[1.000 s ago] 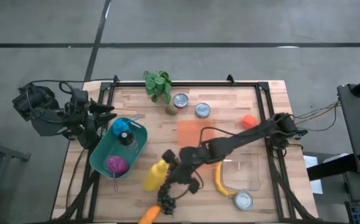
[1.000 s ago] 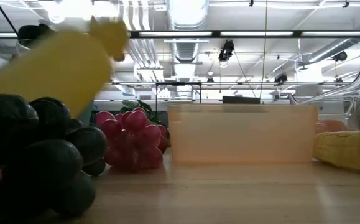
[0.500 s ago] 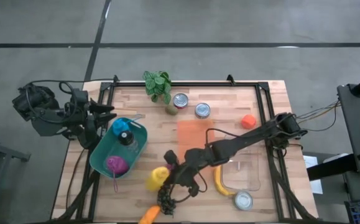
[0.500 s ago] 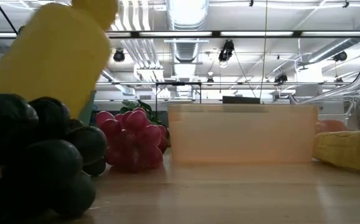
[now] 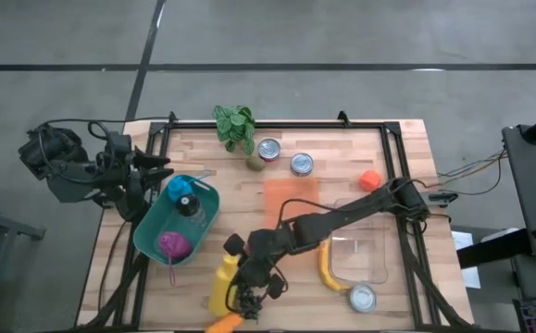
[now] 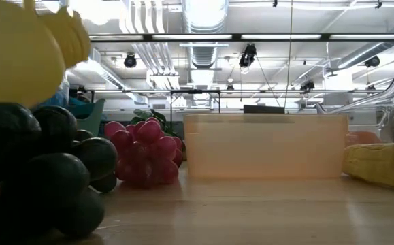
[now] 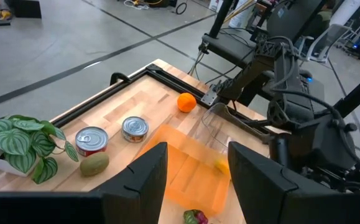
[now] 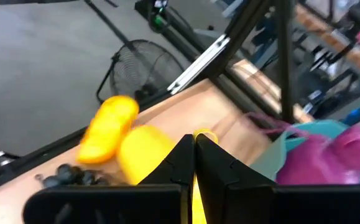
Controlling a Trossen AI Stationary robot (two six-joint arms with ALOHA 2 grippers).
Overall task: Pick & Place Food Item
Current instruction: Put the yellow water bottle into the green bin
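The right gripper (image 5: 242,274) reaches across, well above the table (image 5: 342,148) – its 2 fingers pressed together – with the yellow bottle (image 5: 222,282) hanging from them in the air. The left gripper (image 5: 161,166) waits half-spread, holding nothing.

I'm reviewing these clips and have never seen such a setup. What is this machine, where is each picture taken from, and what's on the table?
It is a robot with two dark arms at a wooden table. One picture looks straight down, one looks level across the tabletop, and one comes from a camera on each wrist.

The left gripper waits at the table's left edge, fingers open and empty. The right gripper reaches across the table, shut, with a yellow squeeze bottle hanging from it.

Also there: dark grapes, a banana, a clear container, a teal bin, three cans, a kiwi, an orange fruit, a potted plant.
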